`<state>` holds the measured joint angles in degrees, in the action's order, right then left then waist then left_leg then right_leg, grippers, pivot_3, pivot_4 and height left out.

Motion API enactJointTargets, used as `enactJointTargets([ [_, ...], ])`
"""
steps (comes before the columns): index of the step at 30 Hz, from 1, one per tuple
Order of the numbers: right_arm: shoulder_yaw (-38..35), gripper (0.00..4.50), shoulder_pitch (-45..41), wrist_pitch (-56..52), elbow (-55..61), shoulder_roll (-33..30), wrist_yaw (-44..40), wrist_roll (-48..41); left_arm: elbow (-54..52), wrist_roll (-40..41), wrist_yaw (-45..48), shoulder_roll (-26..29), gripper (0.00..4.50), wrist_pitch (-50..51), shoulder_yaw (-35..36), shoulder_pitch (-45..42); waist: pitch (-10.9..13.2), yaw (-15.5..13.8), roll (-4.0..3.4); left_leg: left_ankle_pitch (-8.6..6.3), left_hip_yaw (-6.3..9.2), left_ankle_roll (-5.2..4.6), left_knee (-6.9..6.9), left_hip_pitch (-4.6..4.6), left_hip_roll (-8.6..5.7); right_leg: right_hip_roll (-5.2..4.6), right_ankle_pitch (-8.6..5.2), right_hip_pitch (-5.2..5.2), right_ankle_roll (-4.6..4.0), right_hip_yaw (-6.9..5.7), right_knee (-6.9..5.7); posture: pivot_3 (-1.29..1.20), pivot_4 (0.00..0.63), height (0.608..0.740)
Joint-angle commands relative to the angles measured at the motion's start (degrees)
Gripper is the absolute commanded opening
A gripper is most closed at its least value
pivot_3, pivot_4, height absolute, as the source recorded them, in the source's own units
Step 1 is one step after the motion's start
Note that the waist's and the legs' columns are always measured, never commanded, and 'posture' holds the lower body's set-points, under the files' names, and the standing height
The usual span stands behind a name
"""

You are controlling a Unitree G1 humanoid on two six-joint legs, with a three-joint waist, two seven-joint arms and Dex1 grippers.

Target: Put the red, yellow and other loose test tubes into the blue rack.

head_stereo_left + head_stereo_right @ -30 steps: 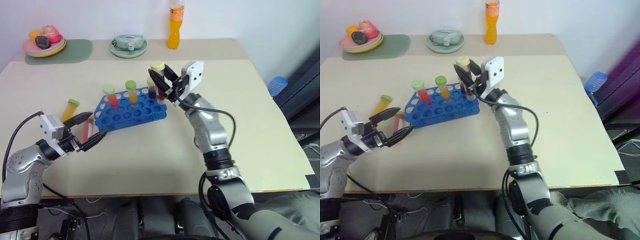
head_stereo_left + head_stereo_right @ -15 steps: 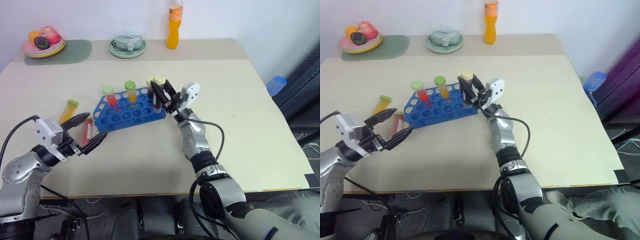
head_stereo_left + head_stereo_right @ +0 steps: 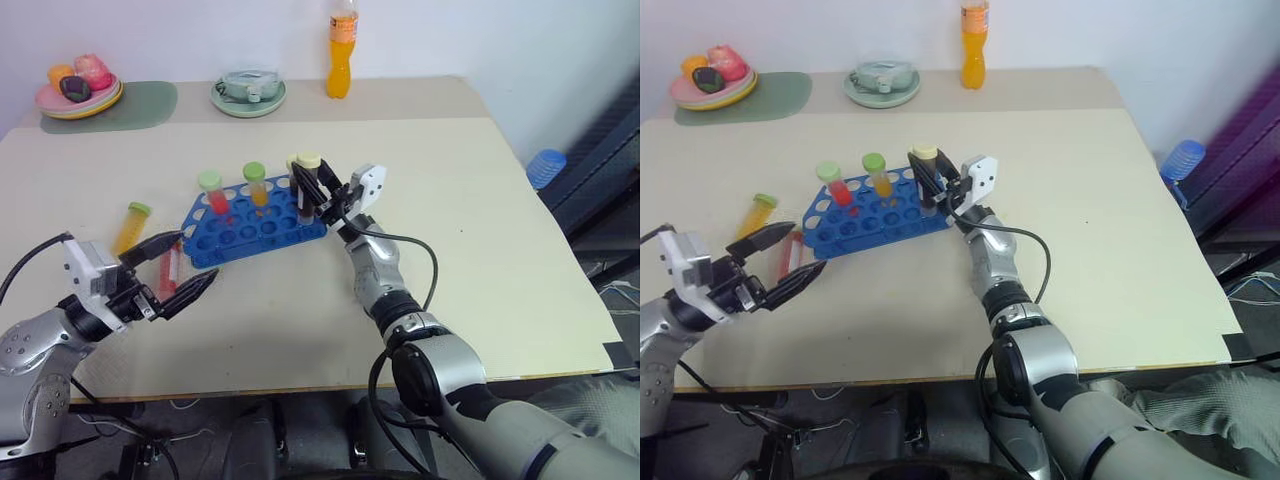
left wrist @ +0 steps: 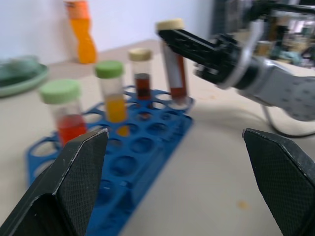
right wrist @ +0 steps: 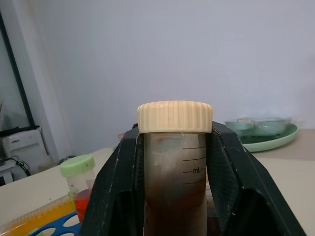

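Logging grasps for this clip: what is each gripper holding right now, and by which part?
The right gripper clamps the cream-capped tube of dark brown liquid by its upper body, just below the cap. The left gripper is open, holding nothing.

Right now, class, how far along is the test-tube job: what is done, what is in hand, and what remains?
Done: three capped tubes stand in the blue rack.

In hand: the right gripper is shut on a cream-capped tube of dark liquid, its bottom at a rack hole.

Left: a yellow tube and a red tube lie on the table beside the rack, near the open left gripper.
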<state>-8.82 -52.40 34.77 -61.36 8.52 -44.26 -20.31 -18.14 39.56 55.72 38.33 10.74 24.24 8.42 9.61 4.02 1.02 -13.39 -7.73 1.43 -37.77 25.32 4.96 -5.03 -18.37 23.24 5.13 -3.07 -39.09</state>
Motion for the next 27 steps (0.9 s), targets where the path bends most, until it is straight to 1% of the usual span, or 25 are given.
enactJointTargets([
  [1,-1.01,1.13,-1.35,1.23,-1.55,0.48,-0.7,0.38,0.73,1.69,3.86,1.01,4.5,-1.26,2.51,0.73,0.0,-0.02,-0.01,0.0,0.0,0.01,0.01,0.0,0.0,0.0,0.0,0.0,0.0,0.0,0.0,0.0,0.15,0.74],
  [10,-2.38,1.13,-1.71,3.17,-4.76,0.15,0.09,1.53,6.51,-0.14,8.97,0.22,4.5,-5.05,2.09,0.07,0.0,-0.02,-0.01,0.01,-0.01,0.02,0.02,-0.03,0.0,0.0,0.0,-0.02,0.0,-0.01,0.0,0.0,0.15,0.74],
  [21,-2.18,1.13,-2.57,6.04,-6.53,0.14,3.33,4.62,10.08,-0.12,11.91,0.09,4.5,-7.17,2.49,-0.1,0.0,-0.03,0.0,0.01,0.01,0.02,0.02,-0.03,0.0,-0.01,0.0,-0.03,0.0,0.0,0.0,0.0,0.15,0.74],
  [27,-2.09,1.13,-1.52,7.71,-6.7,0.39,2.23,5.34,10.88,-0.17,12.45,0.26,4.5,-7.47,2.7,-0.16,0.0,-0.03,0.0,0.01,0.01,0.02,0.02,-0.03,0.0,-0.01,0.0,-0.04,0.0,0.0,0.0,0.0,0.15,0.74],
])
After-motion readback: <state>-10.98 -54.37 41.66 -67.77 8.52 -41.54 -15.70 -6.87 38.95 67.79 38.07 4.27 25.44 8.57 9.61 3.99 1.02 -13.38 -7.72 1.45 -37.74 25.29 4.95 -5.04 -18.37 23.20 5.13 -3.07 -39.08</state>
